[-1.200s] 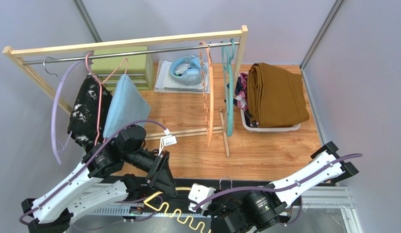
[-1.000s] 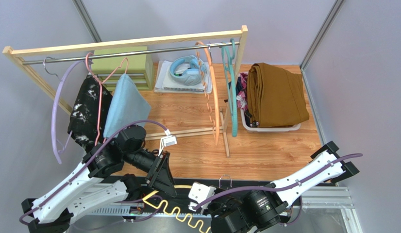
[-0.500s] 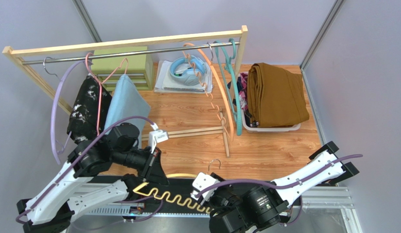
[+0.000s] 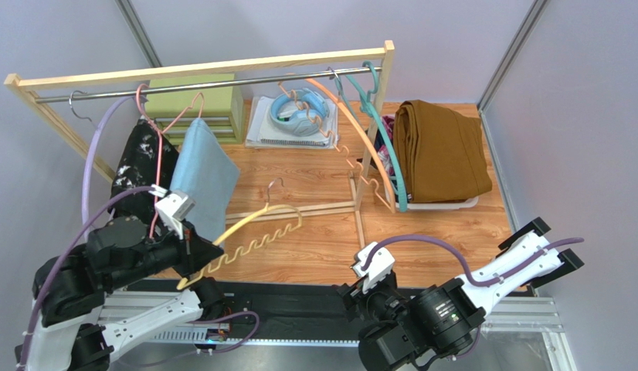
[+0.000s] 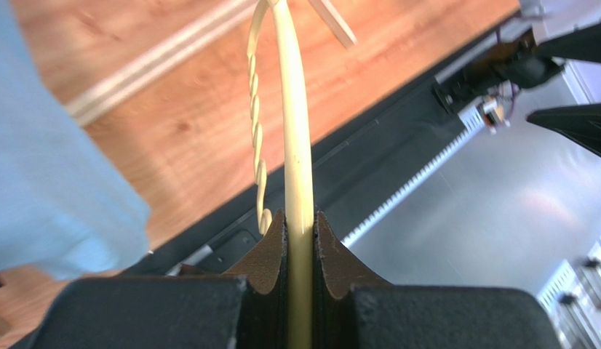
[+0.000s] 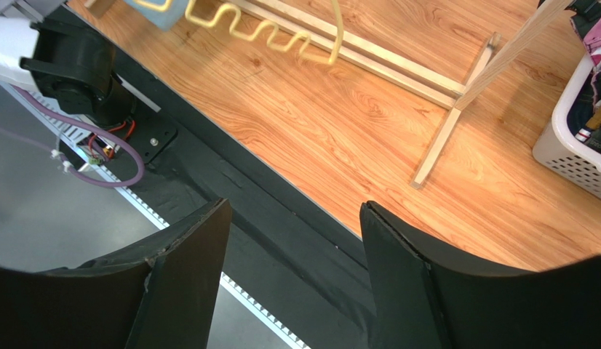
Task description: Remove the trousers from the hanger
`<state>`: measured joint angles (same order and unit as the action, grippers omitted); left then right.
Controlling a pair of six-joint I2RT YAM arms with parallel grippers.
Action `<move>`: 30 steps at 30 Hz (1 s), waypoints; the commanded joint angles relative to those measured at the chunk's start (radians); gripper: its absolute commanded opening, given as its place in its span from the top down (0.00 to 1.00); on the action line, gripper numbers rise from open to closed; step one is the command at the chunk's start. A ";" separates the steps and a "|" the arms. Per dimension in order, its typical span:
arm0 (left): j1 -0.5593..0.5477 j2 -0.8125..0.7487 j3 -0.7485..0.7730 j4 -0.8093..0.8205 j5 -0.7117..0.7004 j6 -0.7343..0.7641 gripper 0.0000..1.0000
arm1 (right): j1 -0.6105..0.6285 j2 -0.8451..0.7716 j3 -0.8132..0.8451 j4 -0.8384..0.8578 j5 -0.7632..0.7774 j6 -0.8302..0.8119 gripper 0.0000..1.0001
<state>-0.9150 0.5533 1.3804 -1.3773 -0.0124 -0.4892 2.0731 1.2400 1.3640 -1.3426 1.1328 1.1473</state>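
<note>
Neighbouring yellow hanger: light blue trousers.

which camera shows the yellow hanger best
Top external: it shows the whole yellow hanger, hook to wavy bar, held at one end by the left hand. Left wrist shows only its straight arm clamped between the fingers and part of the wavy bar. Right wrist catches just a blurred piece of the wavy bar at its top edge.

Six hangers are showing: one purple hanger, two pink hangers, one orange hanger, one teal hanger, one yellow hanger. Two trousers are hanging at 10 o'clock; at least two more are lying in one basket at 2 o'clock
</note>
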 commanded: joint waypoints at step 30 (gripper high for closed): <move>0.001 -0.170 -0.135 0.902 -0.363 0.276 1.00 | 0.022 -0.269 -0.146 0.276 0.140 -0.307 0.29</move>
<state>-0.9157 0.3462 1.2304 -0.6739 -0.3206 -0.2283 2.0922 0.9855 1.2236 -1.1000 1.2301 0.8406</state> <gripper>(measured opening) 0.128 0.707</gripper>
